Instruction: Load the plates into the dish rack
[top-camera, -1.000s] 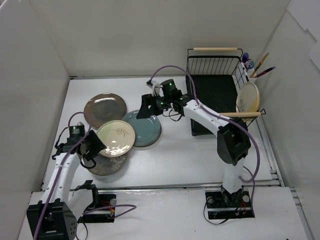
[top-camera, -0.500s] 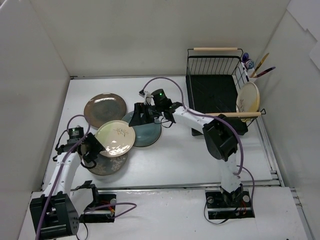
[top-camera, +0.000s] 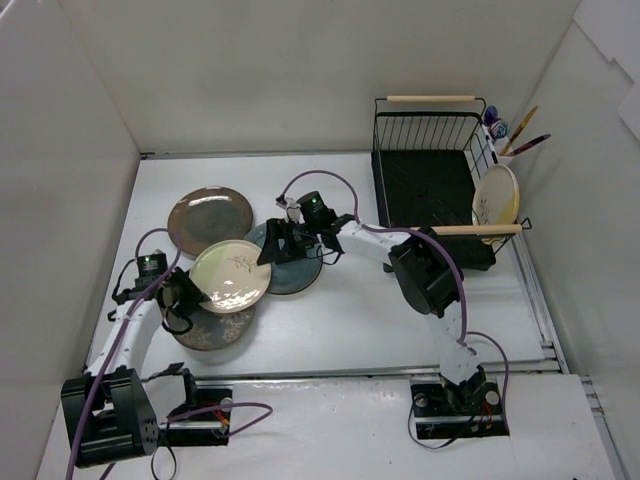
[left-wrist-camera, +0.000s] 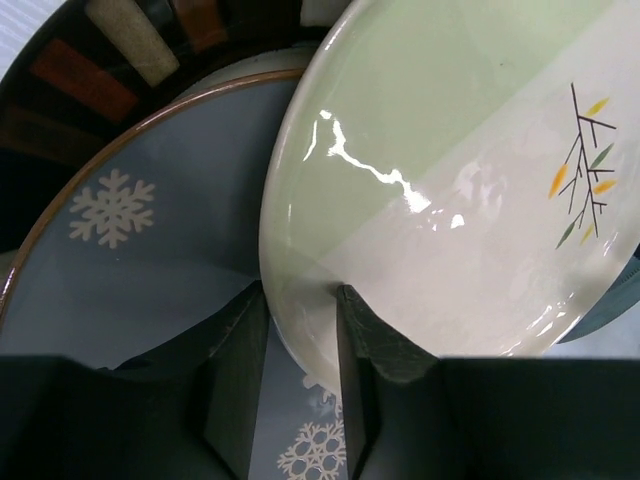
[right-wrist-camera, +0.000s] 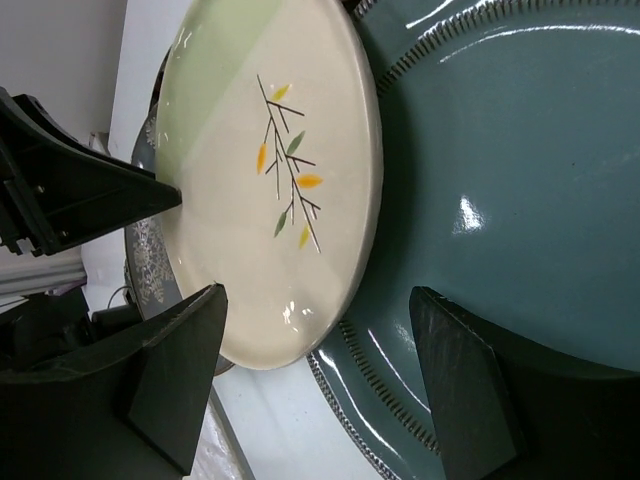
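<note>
My left gripper (top-camera: 190, 294) (left-wrist-camera: 298, 300) is closing on the near rim of a pale green and cream plate with a leaf sprig (top-camera: 232, 276) (left-wrist-camera: 450, 170), which is tilted up off the stack. My right gripper (top-camera: 271, 243) (right-wrist-camera: 320, 325) is open, its jaws wide apart, over the edge where that plate (right-wrist-camera: 270, 180) overlaps the teal plate (top-camera: 297, 262) (right-wrist-camera: 500, 180). A brown-bronze plate (top-camera: 209, 219) lies behind. A grey-blue snowflake plate (left-wrist-camera: 130, 250) and a dark patterned plate (top-camera: 208, 330) lie beneath. The black dish rack (top-camera: 430, 185) holds one cream leaf plate (top-camera: 495, 194) upright.
A utensil cup (top-camera: 508, 148) with spoons hangs at the rack's far right corner. White walls enclose the table on the left, back and right. My left gripper's body (right-wrist-camera: 70, 190) shows in the right wrist view, close to the tilted plate.
My right arm has come down lower over the plates, ending over the teal plate's edge. My left gripper has been closing on the pale green plate, hardly moving.
</note>
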